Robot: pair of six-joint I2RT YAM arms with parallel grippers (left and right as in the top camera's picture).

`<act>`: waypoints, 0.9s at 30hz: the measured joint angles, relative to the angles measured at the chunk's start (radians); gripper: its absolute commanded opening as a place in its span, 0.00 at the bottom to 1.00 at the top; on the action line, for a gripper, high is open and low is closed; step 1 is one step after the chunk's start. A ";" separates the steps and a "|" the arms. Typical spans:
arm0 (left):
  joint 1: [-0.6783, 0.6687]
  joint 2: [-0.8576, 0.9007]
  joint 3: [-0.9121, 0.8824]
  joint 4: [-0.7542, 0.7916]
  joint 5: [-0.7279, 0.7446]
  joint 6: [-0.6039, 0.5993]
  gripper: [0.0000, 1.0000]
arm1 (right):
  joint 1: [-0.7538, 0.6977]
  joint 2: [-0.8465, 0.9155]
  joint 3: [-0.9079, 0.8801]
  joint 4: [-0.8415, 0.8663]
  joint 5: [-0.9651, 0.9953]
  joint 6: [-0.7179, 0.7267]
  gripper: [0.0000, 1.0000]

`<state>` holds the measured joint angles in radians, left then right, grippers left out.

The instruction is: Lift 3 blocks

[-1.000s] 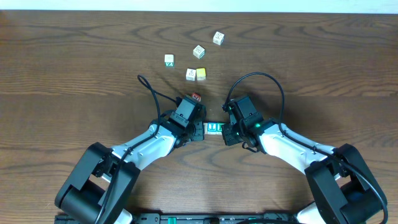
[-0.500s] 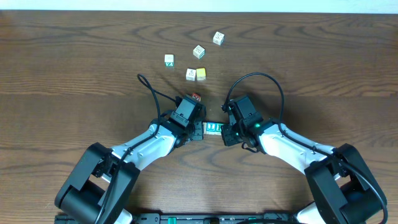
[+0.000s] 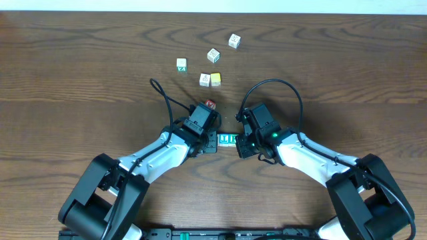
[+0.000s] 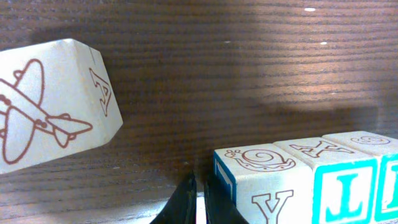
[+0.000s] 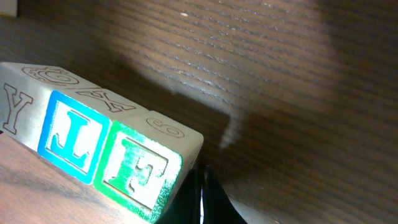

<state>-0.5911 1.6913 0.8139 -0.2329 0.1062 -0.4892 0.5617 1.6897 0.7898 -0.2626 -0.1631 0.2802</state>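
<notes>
Three blocks stand in a tight row [image 3: 228, 139] between my two grippers. In the right wrist view they are the cream block with a Y [image 5: 18, 118], the blue I block [image 5: 71, 140] and the green F block [image 5: 140, 168]. My left gripper [image 4: 199, 190] is shut, and its fingertips press the outer side of the cream Y block [image 4: 267, 183]. My right gripper [image 5: 200, 190] is shut too, pressed against the F block's end. Nothing sits between either pair of fingers. I cannot tell whether the row touches the table.
A block with a red airplane drawing [image 4: 50, 118] lies close on the left gripper's far side, the red cube [image 3: 210, 105] from overhead. Farther back are several loose cubes, among them a yellow one [image 3: 215, 79] and white ones [image 3: 181, 64] [image 3: 233, 41].
Both grippers and the row of blocks squeezed between them have shifted slightly toward me and to the left. The loose cubes have not moved.
</notes>
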 measured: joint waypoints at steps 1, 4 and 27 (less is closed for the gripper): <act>0.000 0.000 0.000 -0.002 0.000 0.001 0.09 | 0.000 0.000 0.001 -0.005 0.003 0.000 0.02; -0.002 -0.001 0.001 -0.003 0.001 0.007 0.13 | -0.005 0.000 0.004 -0.015 0.005 0.000 0.04; -0.003 -0.001 0.002 -0.004 0.003 0.016 0.14 | -0.233 0.000 0.014 -0.021 0.029 0.035 0.17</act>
<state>-0.5941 1.6901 0.8154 -0.2367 0.1097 -0.4728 0.3283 1.6894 0.8036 -0.2840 -0.1337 0.3153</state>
